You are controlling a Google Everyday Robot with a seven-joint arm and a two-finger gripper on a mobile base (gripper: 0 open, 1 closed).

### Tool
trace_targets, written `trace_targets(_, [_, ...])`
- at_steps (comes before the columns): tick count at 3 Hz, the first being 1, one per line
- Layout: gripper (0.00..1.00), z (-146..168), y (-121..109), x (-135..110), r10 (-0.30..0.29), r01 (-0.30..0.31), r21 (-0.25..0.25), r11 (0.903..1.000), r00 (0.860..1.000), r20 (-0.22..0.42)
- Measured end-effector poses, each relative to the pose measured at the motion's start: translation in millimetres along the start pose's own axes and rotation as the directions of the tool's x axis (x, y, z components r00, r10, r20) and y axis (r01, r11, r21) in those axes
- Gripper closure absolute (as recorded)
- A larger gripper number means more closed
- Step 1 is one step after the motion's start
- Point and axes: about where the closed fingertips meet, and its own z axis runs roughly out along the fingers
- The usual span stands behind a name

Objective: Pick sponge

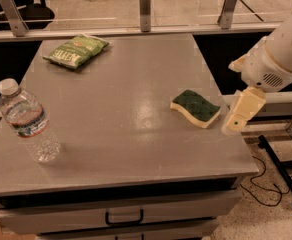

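An office or lab-like workspace — a grey worktop over handled drawers, a glass partition on metal posts behind, a speckled hard floor with loose cables, and a swivel-chair base beyond. The robot's tool hangs at the worktop's right edge.

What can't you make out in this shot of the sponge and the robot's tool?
Camera view:
- Tool, hanging at the right edge of the table just right of the sponge: its arm is cut off by the picture's right edge.
- Water bottle: label print too small to read.
- Drawer: lower part cut off by the bottom edge.
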Motion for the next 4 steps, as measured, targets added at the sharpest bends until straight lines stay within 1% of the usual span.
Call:
trace_targets(1, [0.0, 32, -8, -2, 0.033, -0.032, -0.02, 0.9993, 0.999, 0.042])
trace_targets(2, [0.18, 56, -9, -1, 0.064, -0.062, -0.036, 0.9975, 0.996, 0.061])
trace_targets(3, [0.42, 74, -12, 2, 0.1, -0.097, -0.051, 0.994, 0.993, 0.068])
trace_targets(4, [0.64, 80, -12, -1, 0.119, -0.114, -0.071, 0.991, 0.99, 0.073])
